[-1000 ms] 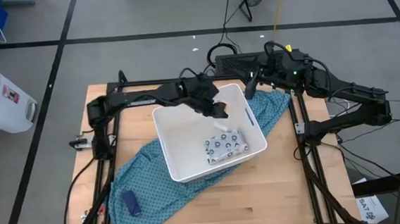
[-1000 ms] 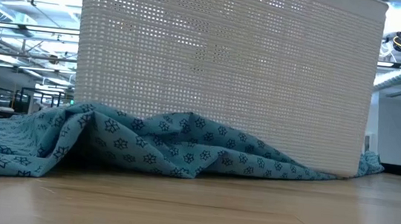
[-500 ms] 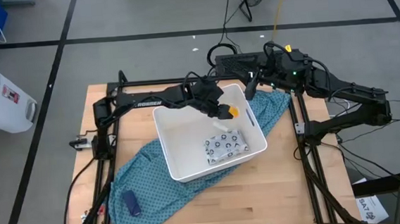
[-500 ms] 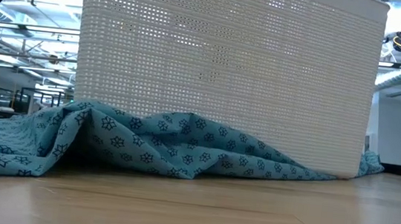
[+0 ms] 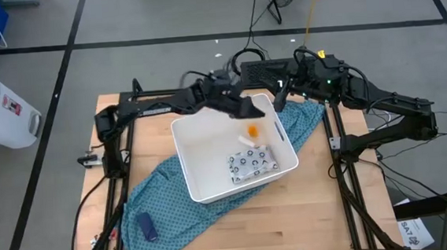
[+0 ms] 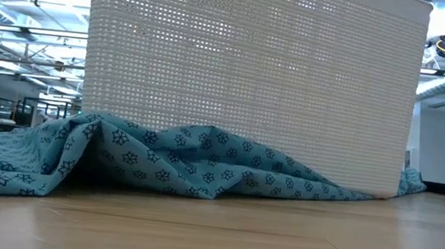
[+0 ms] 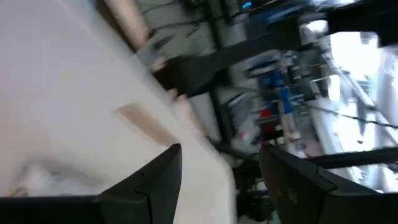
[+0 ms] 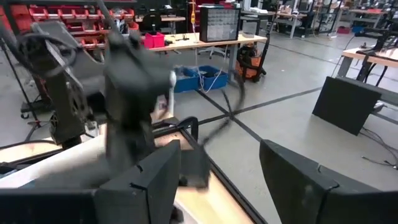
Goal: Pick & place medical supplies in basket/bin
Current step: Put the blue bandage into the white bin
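So the white tub (image 5: 203, 170) sits on a teal patterned cloth (image 5: 162, 200) in the middle of the wooden table (image 5: 293, 215), turned a bit so its long axis runs diagonally from the near-left toward the far-right.

Inside it, the blister pack (image 5: 252, 162) lies flat on the floor of the tub near the right-hand short wall, its long side running roughly with the tub's long axis. Just beyond it there's a tiny white tube (image 5: 246, 141), lying down and pointing the other diagonal way. The little orange bottle (image 5: 252, 129) is in the tub too, close to the far wall; can't really tell how it's oriented, it's just an orange blob from above.

The dark blue object (image 5: 146, 226) is outside the tub, lying on the cloth near the front-left corner of the table, long axis pointing more or less front to back.

Left gripper (image 5: 247, 108) is above the tub's far rim, right by the bottle, fingers spread apart with nothing between them. Right gripper (image 5: 280, 99) hangs off past the tub's far-right corner, fingers also apart and empty.

From table height the tub's perforated wall (image 6: 252, 78) fills the view, with the cloth (image 6: 160, 164) bunched along its base.
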Controlling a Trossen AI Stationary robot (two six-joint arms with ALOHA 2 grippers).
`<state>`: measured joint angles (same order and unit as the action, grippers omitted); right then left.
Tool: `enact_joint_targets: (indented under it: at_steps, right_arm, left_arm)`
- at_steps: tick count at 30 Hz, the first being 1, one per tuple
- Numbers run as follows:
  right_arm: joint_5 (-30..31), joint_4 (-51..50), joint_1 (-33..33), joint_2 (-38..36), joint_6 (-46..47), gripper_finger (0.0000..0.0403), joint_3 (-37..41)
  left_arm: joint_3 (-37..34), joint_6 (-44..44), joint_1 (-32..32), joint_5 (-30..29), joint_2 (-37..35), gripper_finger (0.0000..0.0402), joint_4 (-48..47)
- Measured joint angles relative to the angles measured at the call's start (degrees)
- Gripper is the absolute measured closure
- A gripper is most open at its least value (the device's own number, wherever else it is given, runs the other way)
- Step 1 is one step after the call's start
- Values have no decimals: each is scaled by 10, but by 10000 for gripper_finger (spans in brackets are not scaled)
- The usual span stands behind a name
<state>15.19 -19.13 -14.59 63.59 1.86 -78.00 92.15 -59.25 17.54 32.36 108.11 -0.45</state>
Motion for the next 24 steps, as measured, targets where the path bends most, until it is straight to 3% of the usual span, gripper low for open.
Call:
enact_joint_targets:
  at_steps: [5, 10, 14, 20, 24]
  right_arm:
    - [-1, 3, 0, 0, -11, 193, 0]
    - [-2, -5, 0, 0, -17, 193, 0]
    - [-2, -6, 0, 0, -28, 193, 0]
    - [-2, -4, 0, 1, -47, 193, 0]
    - [-2, 1, 0, 1, -60, 193, 0]
  left_arm:
    - [1, 9, -8, 3, -95, 183, -57]
    - [2, 14, -41, -56, -206, 183, -219]
    - [3, -26, -101, -151, -292, 183, -326]
    - [1, -128, -235, -364, -364, 183, -464]
    - [1, -228, -325, -428, -369, 183, -563]
